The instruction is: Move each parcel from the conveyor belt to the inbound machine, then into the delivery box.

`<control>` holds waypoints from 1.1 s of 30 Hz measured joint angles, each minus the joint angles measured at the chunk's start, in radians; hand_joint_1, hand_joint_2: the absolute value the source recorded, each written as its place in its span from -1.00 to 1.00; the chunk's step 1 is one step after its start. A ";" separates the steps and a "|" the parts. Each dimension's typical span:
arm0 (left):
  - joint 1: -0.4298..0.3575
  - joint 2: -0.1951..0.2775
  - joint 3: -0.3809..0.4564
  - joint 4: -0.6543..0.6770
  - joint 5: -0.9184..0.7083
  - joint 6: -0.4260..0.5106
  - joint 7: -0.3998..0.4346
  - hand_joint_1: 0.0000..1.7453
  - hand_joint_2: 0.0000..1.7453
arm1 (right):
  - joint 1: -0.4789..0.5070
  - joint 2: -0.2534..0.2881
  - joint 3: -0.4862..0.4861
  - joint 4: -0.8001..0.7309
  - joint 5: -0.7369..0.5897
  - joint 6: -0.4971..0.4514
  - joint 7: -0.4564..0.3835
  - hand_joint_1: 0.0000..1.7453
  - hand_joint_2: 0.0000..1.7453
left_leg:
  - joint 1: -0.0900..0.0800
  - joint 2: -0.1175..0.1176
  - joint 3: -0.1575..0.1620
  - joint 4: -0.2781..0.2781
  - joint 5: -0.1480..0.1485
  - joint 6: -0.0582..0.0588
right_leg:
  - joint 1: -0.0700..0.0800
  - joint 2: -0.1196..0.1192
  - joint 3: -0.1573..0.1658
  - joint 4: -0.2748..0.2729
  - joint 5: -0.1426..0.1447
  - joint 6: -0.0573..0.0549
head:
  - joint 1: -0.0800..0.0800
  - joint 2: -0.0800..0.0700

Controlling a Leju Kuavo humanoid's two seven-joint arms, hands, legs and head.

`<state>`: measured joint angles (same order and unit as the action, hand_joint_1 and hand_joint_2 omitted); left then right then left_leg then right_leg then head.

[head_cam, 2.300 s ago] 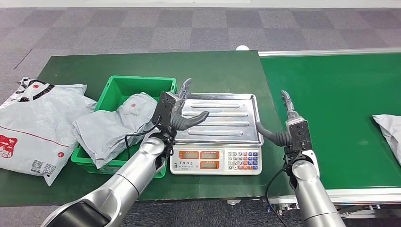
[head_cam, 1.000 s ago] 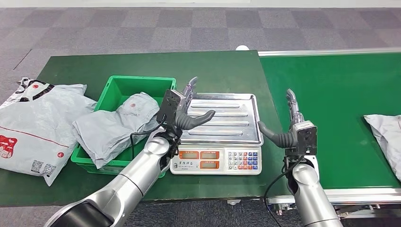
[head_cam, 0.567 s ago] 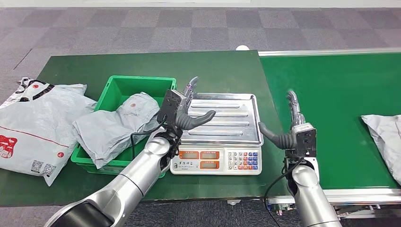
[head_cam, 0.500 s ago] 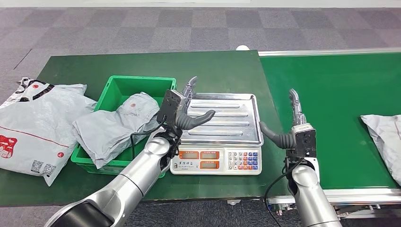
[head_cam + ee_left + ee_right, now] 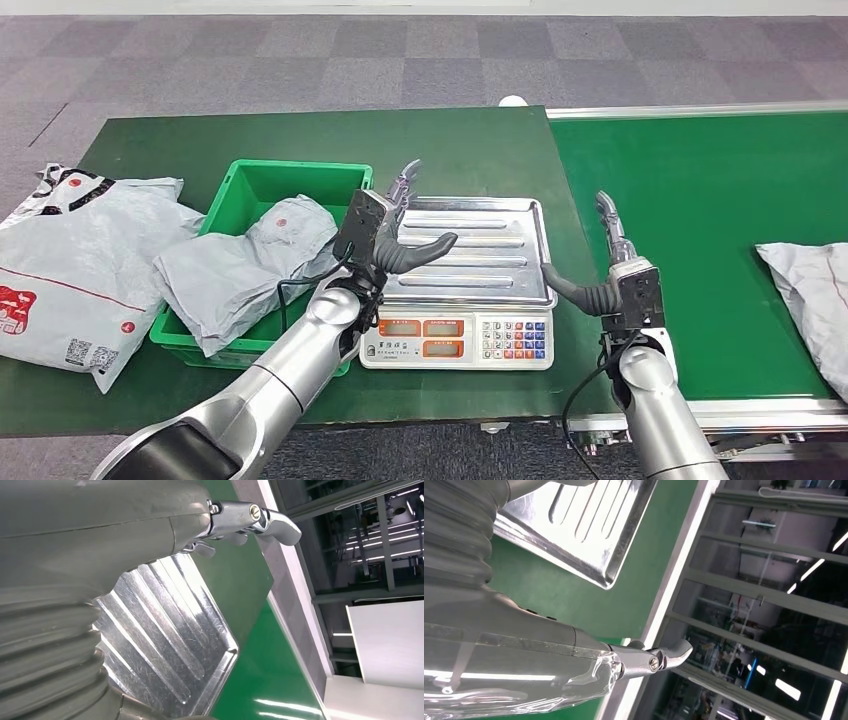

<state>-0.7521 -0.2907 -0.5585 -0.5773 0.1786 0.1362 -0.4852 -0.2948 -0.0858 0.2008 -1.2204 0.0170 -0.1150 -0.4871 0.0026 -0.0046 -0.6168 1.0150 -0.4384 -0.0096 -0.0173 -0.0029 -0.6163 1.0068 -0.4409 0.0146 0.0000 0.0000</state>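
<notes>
Green cloth covers the table [image 5: 460, 140] across the left and middle of the head view, and the green conveyor belt [image 5: 700, 180] runs along the right side, with grey carpet tiles behind both.

Nearest, at the bottom edge, two silver arms rise into the frame. The left hand [image 5: 392, 232] hangs over the left edge of the scale [image 5: 465, 285], thumb stretched out across the tray, fingers spread apart and holding nothing. The right hand [image 5: 600, 262] stands over the left edge of the belt, thumb pointing toward the tray, fingers raised and apart, also empty. Both wrist views show the ribbed steel tray [image 5: 165, 630] just beyond the hand.

Four grey parcels can be counted. One parcel [image 5: 812, 295] lies on the belt at the right edge of the frame, partly cut off, well apart from the right hand. Two lie in the green bin [image 5: 250, 185] left of the scale: a flat one [image 5: 215, 285] hanging over its near rim and a rounded one [image 5: 292, 228] behind it. A larger parcel [image 5: 70, 260] with red print lies on the table at the far left, just beside the bin.

One white round thing [image 5: 513, 101] sits at the table's far edge, top centre.
</notes>
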 joint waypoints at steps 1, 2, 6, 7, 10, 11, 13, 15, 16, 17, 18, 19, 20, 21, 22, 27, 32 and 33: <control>0.000 0.000 0.000 0.000 0.000 -0.003 0.000 -1.00 1.00 | 0.000 0.000 -0.002 0.000 -0.010 0.008 0.002 -1.00 1.00 | 0.000 0.000 0.000 0.000 0.000 0.000 | 0.000 0.000 0.000 0.000 0.000 0.000 | 0.000 0.000; 0.000 0.000 0.000 0.000 0.001 -0.006 0.000 -1.00 1.00 | 0.000 0.000 -0.004 0.000 -0.022 0.016 0.006 -1.00 1.00 | 0.000 0.000 0.000 0.000 0.000 0.000 | 0.000 0.000 0.000 0.000 0.000 0.000 | 0.000 0.000; 0.001 -0.001 0.000 0.000 0.003 -0.016 -0.001 -1.00 1.00 | 0.000 0.001 -0.018 0.002 -0.050 0.023 0.015 -1.00 1.00 | 0.000 0.000 0.000 0.000 0.000 0.000 | 0.000 0.000 0.000 0.000 0.000 0.000 | 0.000 0.000; 0.001 -0.002 0.000 0.000 0.003 -0.016 0.000 -1.00 1.00 | 0.001 0.001 -0.021 0.002 -0.041 0.010 0.017 -1.00 1.00 | 0.000 0.000 0.000 0.000 0.000 0.000 | 0.000 0.000 0.000 0.000 0.000 0.000 | 0.000 0.000; 0.002 -0.004 -0.002 0.001 0.003 -0.016 0.002 -1.00 1.00 | 0.008 0.001 -0.023 0.002 0.001 -0.031 0.029 -1.00 1.00 | 0.000 0.000 0.000 0.000 0.000 0.000 | 0.000 0.000 0.000 0.000 0.000 0.000 | 0.000 0.000; 0.002 -0.005 -0.003 0.001 0.004 -0.016 0.002 -1.00 1.00 | 0.010 0.000 -0.023 0.002 0.009 -0.036 0.031 -1.00 1.00 | 0.000 0.000 0.000 0.000 0.000 0.000 | 0.000 0.000 0.000 0.000 0.000 0.000 | 0.000 0.000; 0.003 -0.005 -0.004 0.003 0.005 -0.016 0.002 -1.00 1.00 | 0.014 0.000 -0.023 0.002 0.016 -0.039 0.033 -1.00 1.00 | 0.000 0.000 0.000 0.000 0.000 0.000 | 0.000 0.000 0.000 0.000 0.000 0.000 | 0.000 0.000; 0.004 -0.005 -0.004 0.004 0.006 -0.012 0.000 -1.00 1.00 | 0.015 0.000 -0.023 0.002 0.017 -0.037 0.033 -1.00 1.00 | 0.000 0.000 0.000 0.000 0.000 0.000 | 0.000 0.000 0.000 0.000 0.000 0.000 | 0.000 0.000; 0.004 -0.005 -0.004 0.004 0.006 -0.010 0.000 -1.00 1.00 | 0.015 0.000 -0.023 0.002 0.017 -0.036 0.033 -1.00 1.00 | 0.000 0.000 0.000 0.000 0.000 0.000 | 0.000 0.000 0.000 0.000 0.000 0.000 | 0.000 0.000; 0.004 -0.005 -0.004 0.004 0.006 -0.009 -0.001 -1.00 1.00 | 0.015 0.000 -0.023 0.002 0.016 -0.034 0.033 -1.00 1.00 | 0.000 0.000 0.000 0.000 0.000 0.000 | 0.000 0.000 0.000 0.000 0.000 0.000 | 0.000 0.000; 0.004 -0.005 -0.004 0.004 0.006 -0.008 -0.001 -1.00 1.00 | 0.015 0.000 -0.023 0.002 0.012 -0.030 0.033 -1.00 1.00 | 0.000 0.000 0.000 0.000 0.000 0.000 | 0.000 0.000 0.000 0.000 0.000 0.000 | 0.000 0.000; 0.004 -0.005 -0.004 0.004 0.005 -0.008 0.000 -1.00 1.00 | 0.015 0.000 -0.023 0.002 0.007 -0.026 0.034 -1.00 1.00 | 0.000 0.000 0.000 0.000 0.000 0.000 | 0.000 0.000 0.000 0.000 0.000 0.000 | 0.000 0.000; 0.004 -0.005 -0.004 0.004 0.004 -0.008 0.000 -1.00 1.00 | 0.015 0.001 -0.023 0.002 0.001 -0.020 0.034 -1.00 1.00 | 0.000 0.000 0.000 0.000 0.000 0.000 | 0.000 0.000 0.000 0.000 0.000 0.000 | 0.000 0.000; 0.004 -0.005 -0.004 0.004 0.003 -0.008 0.000 -1.00 1.00 | 0.015 0.001 -0.024 0.002 -0.004 -0.016 0.035 -1.00 1.00 | 0.000 0.000 0.000 0.000 0.000 0.000 | 0.000 0.000 0.000 0.000 0.000 0.000 | 0.000 0.000; 0.004 -0.005 -0.004 0.004 0.002 -0.007 0.000 -1.00 1.00 | 0.015 0.001 -0.024 0.002 -0.006 -0.013 0.034 -1.00 1.00 | 0.000 0.000 0.000 0.000 0.000 0.000 | 0.000 0.000 0.000 0.000 0.000 0.000 | 0.000 0.000; 0.006 -0.004 -0.004 0.005 -0.002 0.005 -0.006 -1.00 1.00 | 0.013 0.001 -0.024 0.002 0.006 -0.015 0.025 -1.00 1.00 | 0.000 0.000 0.000 0.000 0.000 0.000 | 0.000 0.000 0.000 0.000 0.000 0.000 | 0.000 0.000; 0.006 -0.003 -0.004 0.004 -0.004 0.012 -0.008 -1.00 1.00 | 0.012 0.001 -0.024 0.002 -0.038 0.029 0.028 -1.00 1.00 | 0.000 0.000 0.000 0.000 0.000 0.000 | 0.000 0.000 0.000 0.000 0.000 0.000 | 0.000 0.000; 0.006 -0.003 -0.004 0.004 -0.004 0.014 -0.009 -1.00 1.00 | 0.012 0.001 -0.024 0.002 -0.056 0.049 0.029 -1.00 1.00 | 0.000 0.000 0.000 0.000 0.000 0.000 | 0.000 0.000 0.000 0.000 0.000 0.000 | 0.000 0.000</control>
<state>-0.7462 -0.2934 -0.5629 -0.5730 0.1751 0.1502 -0.4941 -0.2829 -0.0851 0.1768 -1.2180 -0.0386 -0.0663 -0.4580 0.0025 -0.0047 -0.6170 1.0150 -0.4384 -0.0096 -0.0174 -0.0030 -0.6162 1.0068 -0.4409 0.0147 0.0000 0.0000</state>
